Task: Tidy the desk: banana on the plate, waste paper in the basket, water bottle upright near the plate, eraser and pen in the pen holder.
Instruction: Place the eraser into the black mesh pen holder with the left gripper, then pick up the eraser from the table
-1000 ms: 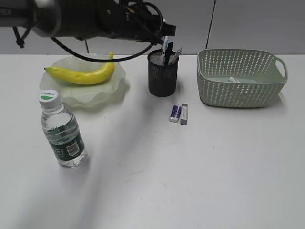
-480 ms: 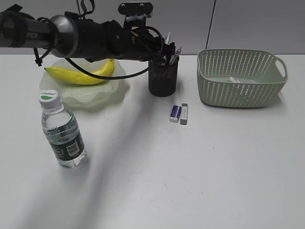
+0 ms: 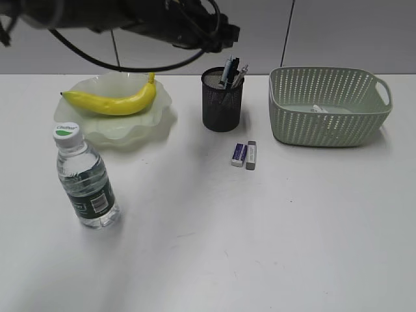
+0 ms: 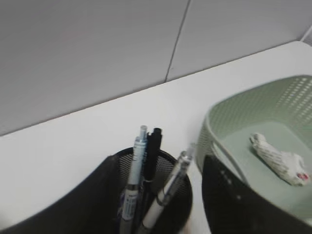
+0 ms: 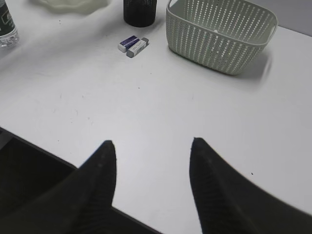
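The left arm [image 3: 130,16] stretches across the top of the exterior view, its wrist above and just left of the pen holder [image 3: 222,101]. The left gripper [image 4: 156,195] hangs over the holder with fingers spread, nothing between them; the pens [image 4: 141,180] stand inside. The right gripper [image 5: 153,170] hovers near the desk [image 3: 260,227] edge, fingers apart and empty. The eraser [image 3: 244,154] lies just in front of the holder, the banana [image 3: 114,101] on the plate [image 3: 123,130] to its left, the waste paper [image 4: 280,158] in the basket [image 3: 328,107] to its right, and the bottle [image 3: 84,179] upright, front left of the holder.
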Robot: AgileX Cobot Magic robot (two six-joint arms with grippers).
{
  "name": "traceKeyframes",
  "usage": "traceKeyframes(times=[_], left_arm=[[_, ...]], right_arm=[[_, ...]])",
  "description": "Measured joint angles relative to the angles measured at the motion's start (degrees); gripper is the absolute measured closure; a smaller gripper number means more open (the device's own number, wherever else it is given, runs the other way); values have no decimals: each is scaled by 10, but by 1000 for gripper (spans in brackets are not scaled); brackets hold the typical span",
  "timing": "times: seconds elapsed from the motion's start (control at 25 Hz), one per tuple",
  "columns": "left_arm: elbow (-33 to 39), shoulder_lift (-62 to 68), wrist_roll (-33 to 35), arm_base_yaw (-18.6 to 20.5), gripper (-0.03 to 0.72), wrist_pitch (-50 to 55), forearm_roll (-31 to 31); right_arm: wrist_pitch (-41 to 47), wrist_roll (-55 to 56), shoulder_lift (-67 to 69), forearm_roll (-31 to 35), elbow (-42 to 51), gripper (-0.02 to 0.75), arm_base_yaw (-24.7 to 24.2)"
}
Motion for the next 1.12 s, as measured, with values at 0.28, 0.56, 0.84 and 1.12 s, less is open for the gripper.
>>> traceKeyframes(times=[0.28, 0.56, 0.84, 1.12], left_arm=[[0, -147, 0, 2, 285, 264, 122], [4, -283, -20, 2, 285, 491, 170], [132, -470, -51, 2, 286, 547, 176], [414, -737, -54, 2, 292, 499, 172]], right_arm=[[0, 0, 0, 0, 0, 341, 0], [-1, 0, 0, 0, 0, 341, 0], [-1, 0, 0, 0, 0, 342, 0], [-1, 0, 0, 0, 0, 342, 0]])
